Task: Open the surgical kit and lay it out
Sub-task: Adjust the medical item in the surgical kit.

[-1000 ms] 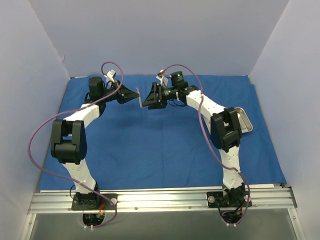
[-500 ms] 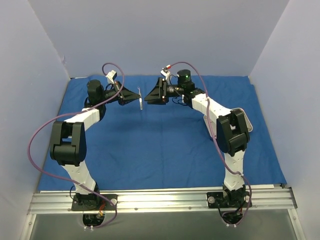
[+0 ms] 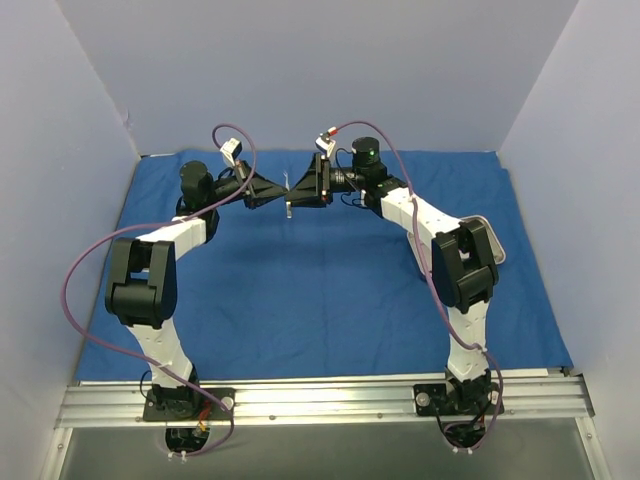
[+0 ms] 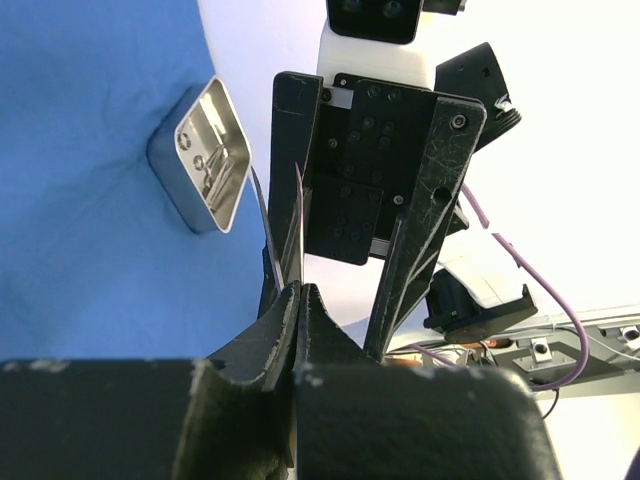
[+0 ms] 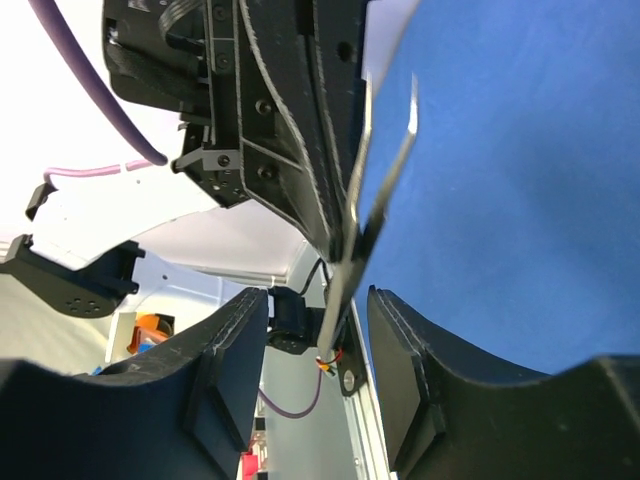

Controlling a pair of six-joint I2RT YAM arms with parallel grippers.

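The royal-blue cloth wrap (image 3: 320, 280) lies spread flat over the table. My left gripper (image 3: 278, 190) is shut on a thin silver instrument (image 3: 288, 207) and holds it in the air above the back of the cloth. In the left wrist view the shut gripper (image 4: 298, 292) has the instrument's two thin arms (image 4: 266, 225) sticking out past it. My right gripper (image 3: 298, 190) faces it tip to tip and is open. In the right wrist view the instrument (image 5: 355, 230) stands between the open fingers (image 5: 235, 370) without touching them. The steel tray (image 3: 492, 240) sits at the right, half hidden by my right arm.
The left wrist view shows the tray (image 4: 205, 160) with small silver instruments inside. Pale walls close in the back and both sides. A metal rail (image 3: 320, 395) runs along the near edge. Purple cables loop off both arms.
My left gripper has moved right with the instrument. My right gripper has risen to meet it, and its open jaws now straddle the instrument.
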